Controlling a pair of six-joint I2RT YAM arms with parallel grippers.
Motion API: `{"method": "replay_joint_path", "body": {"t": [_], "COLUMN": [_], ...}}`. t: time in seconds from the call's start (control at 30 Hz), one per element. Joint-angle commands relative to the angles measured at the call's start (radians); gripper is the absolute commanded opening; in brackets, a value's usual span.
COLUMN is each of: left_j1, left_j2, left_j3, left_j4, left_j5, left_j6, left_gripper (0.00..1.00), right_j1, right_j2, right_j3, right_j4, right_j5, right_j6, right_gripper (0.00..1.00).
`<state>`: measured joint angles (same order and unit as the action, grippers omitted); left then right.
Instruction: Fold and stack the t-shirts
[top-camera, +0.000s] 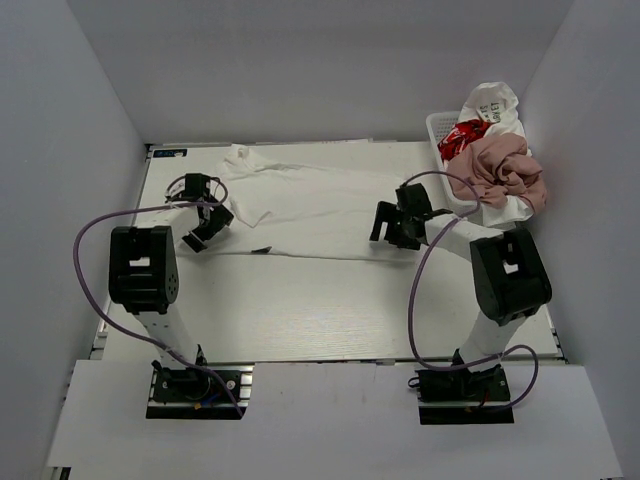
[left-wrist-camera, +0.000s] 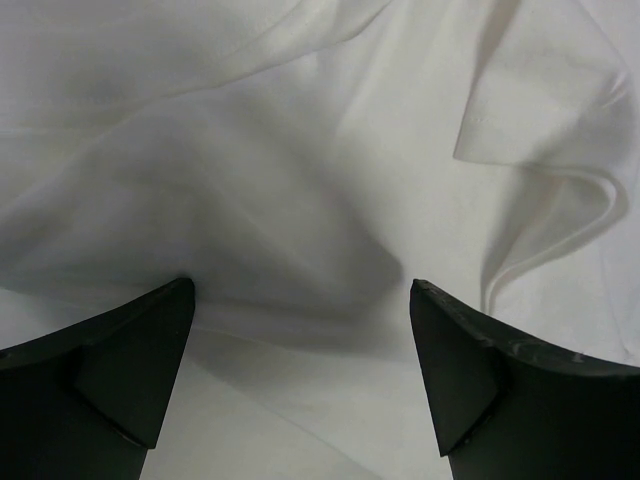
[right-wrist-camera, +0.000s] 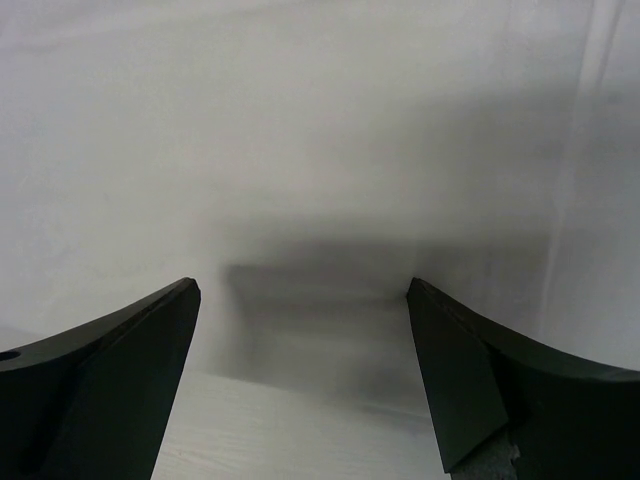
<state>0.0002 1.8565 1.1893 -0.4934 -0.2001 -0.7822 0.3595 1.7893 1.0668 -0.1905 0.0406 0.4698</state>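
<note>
A white t-shirt (top-camera: 300, 200) lies spread across the far half of the table, wrinkled at its left end. My left gripper (top-camera: 207, 228) is open over its left edge; the left wrist view shows rumpled white cloth (left-wrist-camera: 300, 200) between and beyond the black fingers (left-wrist-camera: 120, 370). My right gripper (top-camera: 392, 228) is open over the shirt's right part, near its front edge; the right wrist view shows smooth white cloth (right-wrist-camera: 300, 150) and bare table at the bottom. A dusty pink tee (top-camera: 505, 170), a white tee with red print (top-camera: 463, 137) and a white tee with black lettering (top-camera: 492, 103) are heaped in the basket.
The white lattice basket (top-camera: 437, 128) stands at the table's far right corner, just behind my right arm. White walls enclose the table on the left, back and right. A small dark mark (top-camera: 261, 249) lies at the shirt's front edge.
</note>
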Motion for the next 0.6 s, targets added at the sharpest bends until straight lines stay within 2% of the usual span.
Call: {"method": "replay_joint_path", "body": {"t": [0.0, 0.1, 0.17, 0.2, 0.27, 0.3, 0.4, 0.47, 0.57], "left_j1": [0.004, -0.005, -0.005, -0.015, -0.016, -0.016, -0.016, -0.016, -0.025], "left_j2": [-0.023, -0.187, -0.281, -0.389, -0.504, -0.623, -0.770, -0.842, -0.815], "left_j3": [-0.225, -0.446, -0.537, -0.613, -0.669, -0.681, -0.631, -0.571, -0.525], "left_j4": [-0.109, -0.120, -0.161, -0.162, -0.192, -0.207, -0.270, -0.248, -0.156], "left_j5": [-0.016, -0.006, 0.014, 0.051, 0.099, 0.125, 0.125, 0.172, 0.252], "left_j6": [-0.017, -0.070, -0.130, -0.140, -0.140, -0.140, -0.128, -0.085, -0.052], "left_gripper": [1.00, 1.00, 1.00, 1.00, 1.00, 1.00, 1.00, 1.00, 1.00], "right_j1": [-0.001, 0.010, 0.025, 0.029, 0.048, 0.050, 0.071, 0.090, 0.099], "right_j2": [-0.066, -0.180, -0.300, -0.332, -0.446, -0.470, -0.553, -0.579, -0.587], "right_j3": [-0.152, -0.344, -0.427, -0.471, -0.498, -0.501, -0.443, -0.404, -0.366], "right_j4": [-0.036, -0.050, -0.082, -0.098, -0.171, -0.219, -0.274, -0.265, -0.206], "right_j5": [-0.030, -0.030, -0.016, -0.013, -0.002, 0.010, 0.048, 0.048, 0.022], "right_j6": [0.055, 0.096, 0.121, 0.124, 0.119, 0.118, 0.066, 0.053, 0.035], "right_gripper": [0.90, 0.90, 0.90, 0.90, 0.90, 0.90, 0.90, 0.90, 0.90]}}
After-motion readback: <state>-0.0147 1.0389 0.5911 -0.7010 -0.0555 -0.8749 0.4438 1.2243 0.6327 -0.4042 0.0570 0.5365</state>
